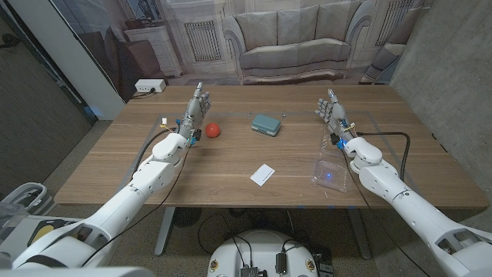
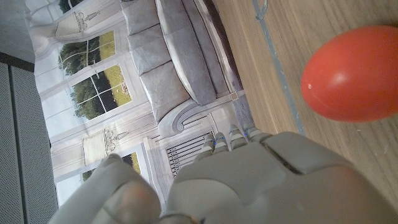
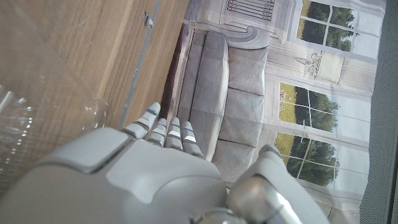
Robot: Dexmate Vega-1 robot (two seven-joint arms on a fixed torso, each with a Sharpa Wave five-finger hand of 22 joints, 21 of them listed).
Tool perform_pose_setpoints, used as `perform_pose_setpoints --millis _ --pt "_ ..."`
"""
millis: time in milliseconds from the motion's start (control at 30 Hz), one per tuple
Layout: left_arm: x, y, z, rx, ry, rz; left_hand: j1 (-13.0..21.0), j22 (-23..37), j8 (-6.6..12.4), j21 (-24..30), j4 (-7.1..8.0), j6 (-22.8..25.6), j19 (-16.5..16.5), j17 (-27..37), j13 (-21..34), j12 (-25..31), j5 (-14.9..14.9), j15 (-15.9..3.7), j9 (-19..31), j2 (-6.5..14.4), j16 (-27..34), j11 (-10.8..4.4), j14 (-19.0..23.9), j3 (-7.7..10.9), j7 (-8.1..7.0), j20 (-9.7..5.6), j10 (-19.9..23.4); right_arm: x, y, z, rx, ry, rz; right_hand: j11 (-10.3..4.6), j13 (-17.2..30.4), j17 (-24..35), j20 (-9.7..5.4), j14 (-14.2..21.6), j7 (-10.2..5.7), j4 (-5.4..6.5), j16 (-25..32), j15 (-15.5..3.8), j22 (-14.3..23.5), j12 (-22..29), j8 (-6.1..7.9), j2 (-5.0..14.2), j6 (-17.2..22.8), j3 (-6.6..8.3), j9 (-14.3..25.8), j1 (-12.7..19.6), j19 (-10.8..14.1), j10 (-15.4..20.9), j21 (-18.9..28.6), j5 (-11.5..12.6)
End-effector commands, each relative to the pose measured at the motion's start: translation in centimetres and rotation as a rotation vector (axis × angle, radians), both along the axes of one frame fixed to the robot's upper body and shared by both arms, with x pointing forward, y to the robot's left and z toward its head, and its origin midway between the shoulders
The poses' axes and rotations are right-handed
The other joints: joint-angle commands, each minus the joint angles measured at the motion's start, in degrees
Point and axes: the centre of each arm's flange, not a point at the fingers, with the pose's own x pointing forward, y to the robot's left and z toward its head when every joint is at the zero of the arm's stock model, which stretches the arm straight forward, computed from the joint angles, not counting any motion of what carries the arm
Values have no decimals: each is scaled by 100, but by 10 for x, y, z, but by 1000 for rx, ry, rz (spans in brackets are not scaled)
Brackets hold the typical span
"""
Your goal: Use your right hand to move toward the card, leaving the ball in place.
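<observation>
1. The left robot hand (image 1: 196,109) stands at the far left of the tabletop (image 1: 231,192), fingers apart and holding nothing. The red ball (image 1: 212,130) lies just to its right; a twitch of that arm could knock it rolling.
2. The teal case (image 1: 265,124) lies far centre, well off the likely path.
3. The white card (image 1: 262,175) lies near centre, flat; fingers may slide it instead of meeting it.
4. A clear plastic container (image 1: 329,171) sits between card and right arm; a low sweep would shove it.
5. The right robot hand (image 1: 332,111) stands far right, fingers spread, empty.
</observation>
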Motion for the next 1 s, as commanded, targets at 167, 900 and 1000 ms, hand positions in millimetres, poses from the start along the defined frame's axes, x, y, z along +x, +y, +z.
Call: perform_pose_setpoints --millis 167,900,1000 --pt "-4 -6 8 9 -8 0 72 8 65 50 -17 37 -37 6 16 41 64 29 11 35 57 13 -8 29 25 -250 26 -8 2 -1 3 -40 35 -4 30 19 -136 51 -30 -23 40 30 11 35 39 21 71 46 14 41 40 91 -22 26" --pt "-8 -6 14 41 -25 -34 198 9 99 79 -65 146 30 5 16 73 86 21 12 155 92 30 117 69 14 -206 129 -28 5 4 -23 -117 52 -42 31 18 -131 99 -76 -47 46 15 13 54 55 53 123 53 15 79 85 160 -65 13" --pt "-11 -4 14 42 -30 -32 215 9 106 89 -72 171 58 5 16 83 88 22 12 168 92 30 126 72 19 -223 160 -31 5 4 -19 -125 55 -45 31 17 -131 104 -78 -51 45 8 13 56 60 61 139 55 15 87 89 168 -73 10"
